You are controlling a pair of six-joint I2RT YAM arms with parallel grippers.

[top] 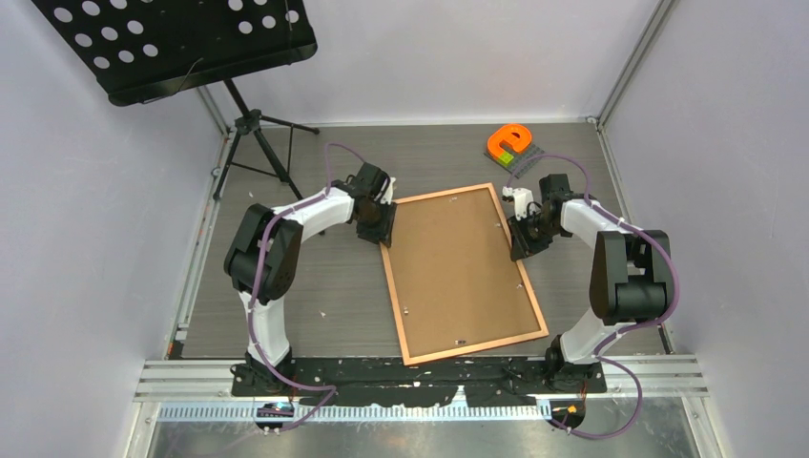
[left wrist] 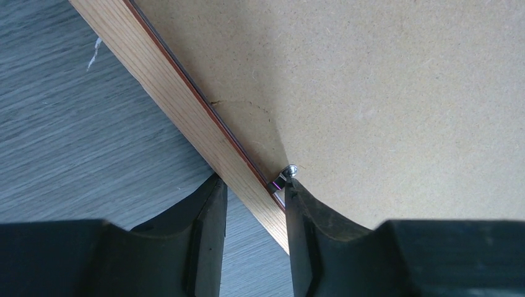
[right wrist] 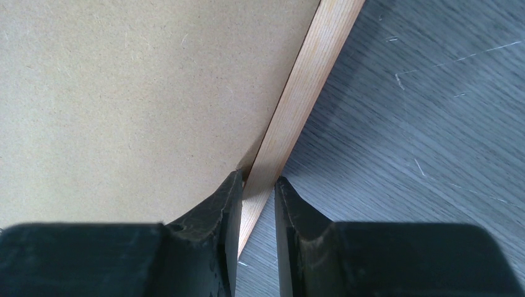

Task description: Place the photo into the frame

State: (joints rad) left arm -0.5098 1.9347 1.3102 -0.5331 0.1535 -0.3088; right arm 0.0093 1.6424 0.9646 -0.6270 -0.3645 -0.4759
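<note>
Stand far left: a black metal music desk punched with round holes, perched on a thin tripod at the back of the table, whose top is grey with a wood-grain streak.

Moving in, the left gripper is down at the frame's left rail, close to the far corner. From the left wrist, the left gripper has its two matte black fingers straddling the rail, one outside over the table and one inside on the board. Both sit very close to the wood, but I can't tell whether they're actually pinching it. The inner tip is right at a small shiny metal clip.

Centre now: the frame lies flat on the table, back side up, a big rectangle turned slightly off square. Its thin border is pale orange-brown wood with a fine straight grain. Sitting inside that border is the board, plain brown, fibrous and matte, filling the opening edge to edge.

On the right, the right gripper is at the right rail about midway along it. Its wrist view shows the right gripper narrowly parted, with both black fingers pressed on the rail, clamping the wood.

Far right at the back is a chunky orange block, curved, with green and grey beneath it.
</note>
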